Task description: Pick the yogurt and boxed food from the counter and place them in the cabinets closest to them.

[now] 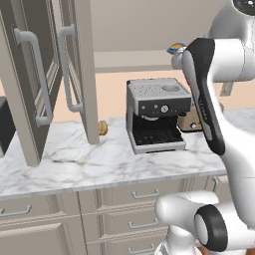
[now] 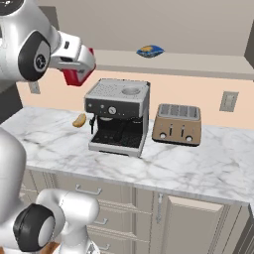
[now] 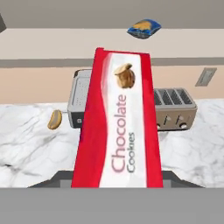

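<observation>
Now, step in hand: carrying the boxed food (image 3: pixel 117 127), lifted well above the bench (image 2: pixel 198 168).
Claw: the claw (image 2: pixel 78 74) is clamped on the red cookie box, seen in the right base view.
Next move, as I judge: swing toward the cabinets (image 1: pixel 45 79), whose doors stand open, and set it on the shelf.
Containers: the cabinet interior is hidden.
Far ledge: a blue-and-yellow packet (image 2: pixel 150 50).

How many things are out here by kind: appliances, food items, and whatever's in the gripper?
Appliances: 2, the espresso machine and the toaster.
Loose food: 2, the pastry on the counter and the blue-yellow bag on the ledge.
Held in the gripper: 1, the red box.
Total: 5.
</observation>
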Available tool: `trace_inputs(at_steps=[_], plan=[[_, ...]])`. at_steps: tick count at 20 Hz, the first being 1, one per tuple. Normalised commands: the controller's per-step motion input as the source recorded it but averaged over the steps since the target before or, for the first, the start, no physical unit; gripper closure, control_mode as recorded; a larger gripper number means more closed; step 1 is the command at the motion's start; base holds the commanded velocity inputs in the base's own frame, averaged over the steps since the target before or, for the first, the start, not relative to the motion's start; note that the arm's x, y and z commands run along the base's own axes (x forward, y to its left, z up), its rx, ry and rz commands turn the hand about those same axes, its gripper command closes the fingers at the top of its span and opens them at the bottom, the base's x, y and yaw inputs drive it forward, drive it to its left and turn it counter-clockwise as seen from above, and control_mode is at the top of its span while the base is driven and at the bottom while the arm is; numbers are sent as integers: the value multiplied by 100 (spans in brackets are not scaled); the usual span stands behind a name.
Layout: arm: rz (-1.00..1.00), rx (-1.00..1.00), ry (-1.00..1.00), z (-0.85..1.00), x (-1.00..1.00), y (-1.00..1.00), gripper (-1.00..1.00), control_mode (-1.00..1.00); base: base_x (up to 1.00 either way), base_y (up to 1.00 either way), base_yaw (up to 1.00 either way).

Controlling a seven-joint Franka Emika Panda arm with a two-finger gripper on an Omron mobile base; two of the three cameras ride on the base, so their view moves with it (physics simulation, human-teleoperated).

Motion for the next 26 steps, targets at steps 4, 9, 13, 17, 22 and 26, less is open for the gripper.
trace_inputs(at_steps=[4,9,13,17,22,26], plan=[[0,0,0,7,60,8,100,-100,0,0,0],[0,0,0,10,60,8,100,-100,0,0,0],[0,0,0,4,60,15,100,-100,0,0,0],[0,0,0,0,48,7,100,-100,0,0,0],[0,0,0,0,47,1,100,-100,0,0,0],[2,0,0,-3,49,0,100,-100,0,0,0]])
